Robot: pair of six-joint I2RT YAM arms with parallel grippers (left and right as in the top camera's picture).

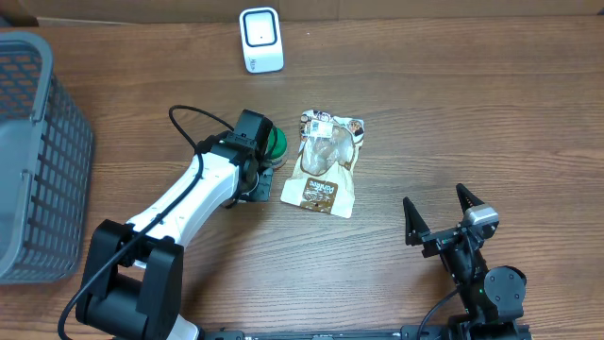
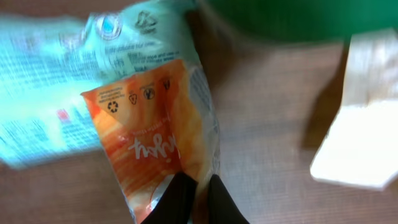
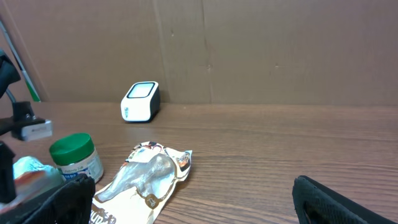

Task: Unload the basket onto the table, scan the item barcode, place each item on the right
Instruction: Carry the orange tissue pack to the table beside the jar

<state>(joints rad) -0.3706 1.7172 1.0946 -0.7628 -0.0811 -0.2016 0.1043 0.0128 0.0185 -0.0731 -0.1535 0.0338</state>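
Our left fingers (image 2: 177, 200) clench the orange packet (image 2: 155, 137), we think to set it down on the table; right fingers (image 1: 412, 225) stand released.

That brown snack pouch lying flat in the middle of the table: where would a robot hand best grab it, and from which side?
Probably its right-hand long edge, pinched from above. The snack pouch lies flat, so only a rim gives something to pinch. The green-lidded jar crowds its left side, while its right side has free room and the open right gripper sits on that side.
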